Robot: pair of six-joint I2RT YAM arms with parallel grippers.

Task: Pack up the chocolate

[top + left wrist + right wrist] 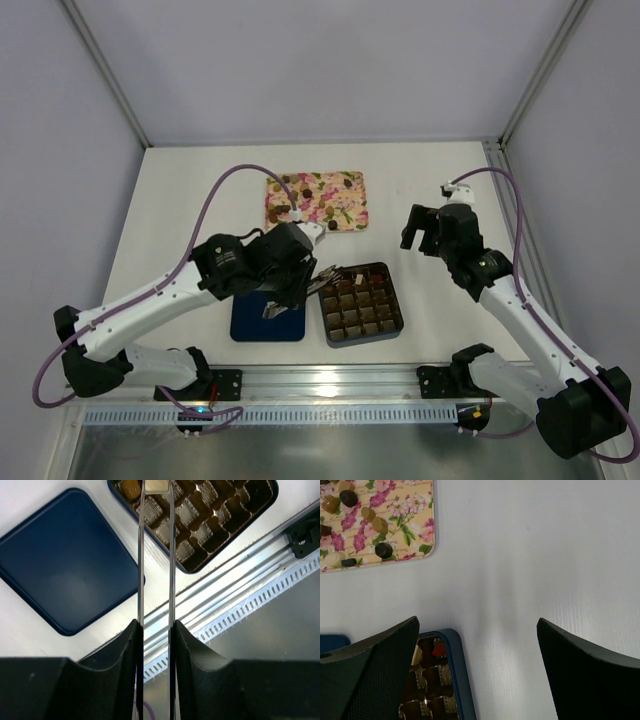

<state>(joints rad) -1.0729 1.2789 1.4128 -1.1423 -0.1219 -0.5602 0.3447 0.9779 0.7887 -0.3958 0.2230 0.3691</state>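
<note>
My left gripper (155, 626) is shut on a pair of thin metal tongs (140, 555). Their tips pinch a whitish chocolate (156, 485) over the far-left corner of the dark box (272, 495) with a grid of cells. A tan chocolate (131, 487) lies in a cell beside it. A red piece (439, 649) sits in another far cell. More chocolates (383, 549) lie on the floral tray (345, 213). My right gripper (477, 670) hangs open and empty above bare table, right of the box (396, 318).
The box's dark blue lid (250, 328) lies flat to the left of the box, under my left arm. A slotted metal rail (260, 590) runs along the table's near edge. White walls close in the sides and back.
</note>
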